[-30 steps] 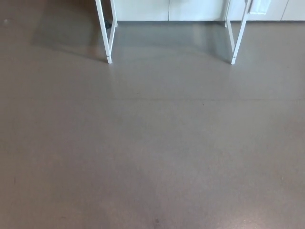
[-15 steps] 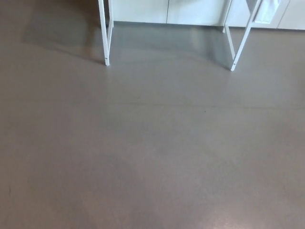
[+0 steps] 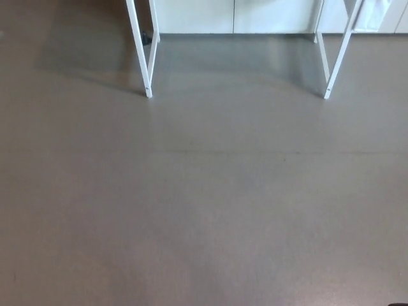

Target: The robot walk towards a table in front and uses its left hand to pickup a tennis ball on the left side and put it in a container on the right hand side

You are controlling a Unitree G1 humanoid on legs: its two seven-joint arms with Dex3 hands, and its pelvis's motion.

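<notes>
Looking for the tennis ball, we find it nowhere in the frame, and the container is missing from view as well; both presumably sit on the top of the bench (image 3: 150,64), which lies beyond the upper edge of the picture. Of that bench we see only white legs: the left leg (image 3: 139,51) slanting down in the upper left of the frame, and the right leg (image 3: 340,57) slanting down in the upper right. A soft shadow (image 3: 236,60) spreads on the floor between them. Behind the legs, along the top edge, runs the pale base of some cabinets (image 3: 255,16). Everything below that, from the middle to the bottom of the frame, is bare grey-brown floor (image 3: 204,210). Neither the left hand nor the right hand shows, so we cannot tell whether their fingers are apart or together. The relation that matters, as we judge it, is plain: the ball must lie ahead and above, toward the upper left of the frame and over the left leg, on the left hand's side, while the container should be toward the upper right. A broad stretch of floor separates us from the bench, so we judge walking forward comes first, and no reach is possible yet.
</notes>
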